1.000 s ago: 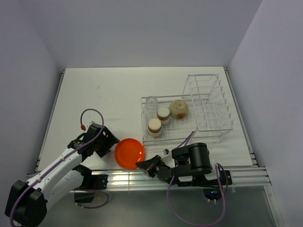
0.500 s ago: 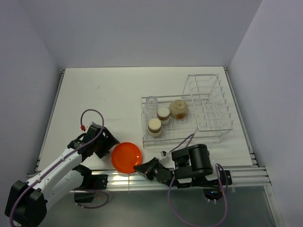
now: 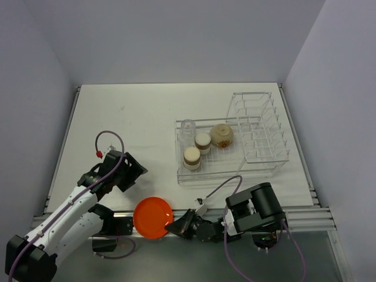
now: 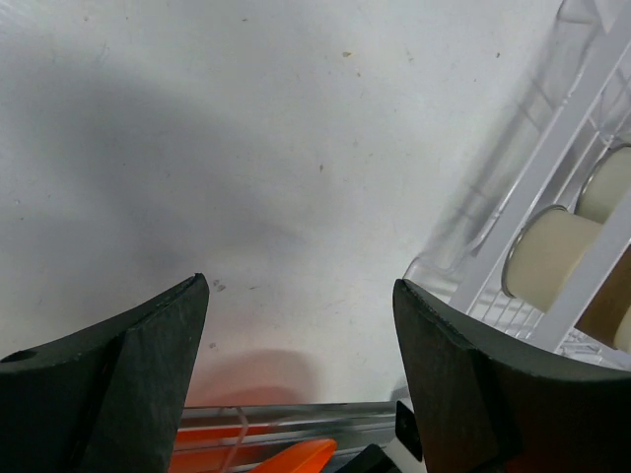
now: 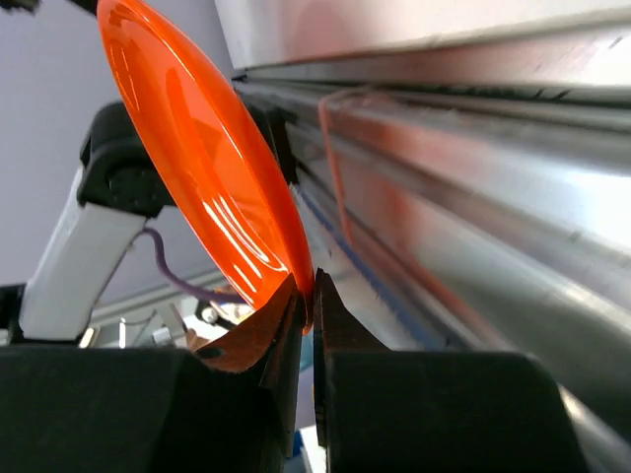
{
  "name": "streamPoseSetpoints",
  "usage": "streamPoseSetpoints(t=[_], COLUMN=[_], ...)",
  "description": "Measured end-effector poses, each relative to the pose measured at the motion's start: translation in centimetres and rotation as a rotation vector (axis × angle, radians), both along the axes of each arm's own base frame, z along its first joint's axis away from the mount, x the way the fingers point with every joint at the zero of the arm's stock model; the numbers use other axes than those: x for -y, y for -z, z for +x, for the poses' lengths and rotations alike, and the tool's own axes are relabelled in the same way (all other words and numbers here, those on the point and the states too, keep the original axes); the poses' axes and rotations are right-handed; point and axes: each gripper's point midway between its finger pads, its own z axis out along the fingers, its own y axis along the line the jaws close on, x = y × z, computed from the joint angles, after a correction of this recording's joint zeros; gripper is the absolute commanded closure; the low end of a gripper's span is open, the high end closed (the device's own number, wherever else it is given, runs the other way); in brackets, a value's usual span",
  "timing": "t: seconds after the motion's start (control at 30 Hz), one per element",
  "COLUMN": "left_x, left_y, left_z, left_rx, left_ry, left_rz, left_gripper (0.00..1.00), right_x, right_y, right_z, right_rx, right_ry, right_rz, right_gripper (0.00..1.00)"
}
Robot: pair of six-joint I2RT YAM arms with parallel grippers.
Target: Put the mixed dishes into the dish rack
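Observation:
My right gripper (image 3: 172, 225) is shut on the rim of the orange-red plate (image 3: 153, 217), holding it past the table's near edge over the metal rail; the right wrist view shows the plate (image 5: 202, 177) pinched between the fingertips (image 5: 308, 301). My left gripper (image 3: 134, 172) is open and empty above the table, left of the dish rack (image 3: 232, 170). In the rack's basket stand two brown cups (image 3: 191, 157) (image 3: 202, 141), the beige bowl (image 3: 222, 135) and the clear glass (image 3: 187, 127). The left wrist view shows a cup (image 4: 548, 251) and a sliver of the plate (image 4: 296, 458).
The upright plate slots (image 3: 258, 126) form the rack's right part. The aluminium rail (image 3: 117, 220) runs along the table's near edge below the plate. The left arm's base (image 3: 114, 229) sits just left of the plate.
My right gripper has dragged the plate toward me and left, off the table's near edge over the rail. My left gripper has stayed nearly in place.

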Motion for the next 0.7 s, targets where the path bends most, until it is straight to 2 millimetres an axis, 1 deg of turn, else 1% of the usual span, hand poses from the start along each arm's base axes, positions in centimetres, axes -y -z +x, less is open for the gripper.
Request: streamPoseSetpoints(t=[0.07,0.2,0.3,0.4,0.47,0.5,0.57,0.7], left_x=[0.1,0.0,0.0,-0.6,-1.0,-1.3,-1.7,-2.7], left_y=[-0.3,-0.3,-0.2,0.0,-0.4,-0.9,-2.5,-6.5], left_z=[0.1,0.1,0.1,-0.3,-0.4,-0.3,0.1,1.2], left_rx=[0.009,0.006,0.005,-0.007,-0.008,-0.001,0.034,0.121], left_ry=[0.000,0.000,-0.001,-0.013,-0.026,-0.034,-0.056,-0.106], left_rz=[-0.004,-0.003,0.000,0.024,0.042,0.050,0.061,0.080], left_gripper=[0.18,0.18,0.17,0.17,0.16,0.16,0.15,0.12], right_x=[0.0,-0.2,-1.1,-1.9,-2.2,-2.2,-2.1,-0.9], right_y=[-0.4,-1.8,-4.3,-7.4,-9.4,-9.9,-10.5,-9.7], right_z=[-0.5,-1.1,-1.8,-2.7,-2.9,-2.9,-2.6,-1.3], right_rx=[0.015,0.090,0.165,0.246,0.298,0.317,0.362,0.460], right_ry=[-0.015,-0.047,-0.065,-0.080,-0.080,-0.077,-0.068,-0.048], right_rz=[-0.004,-0.023,-0.025,-0.031,-0.045,-0.056,-0.105,-0.262], right_gripper=[1.00,1.00,1.00,1.00,1.00,1.00,1.00,1.00])
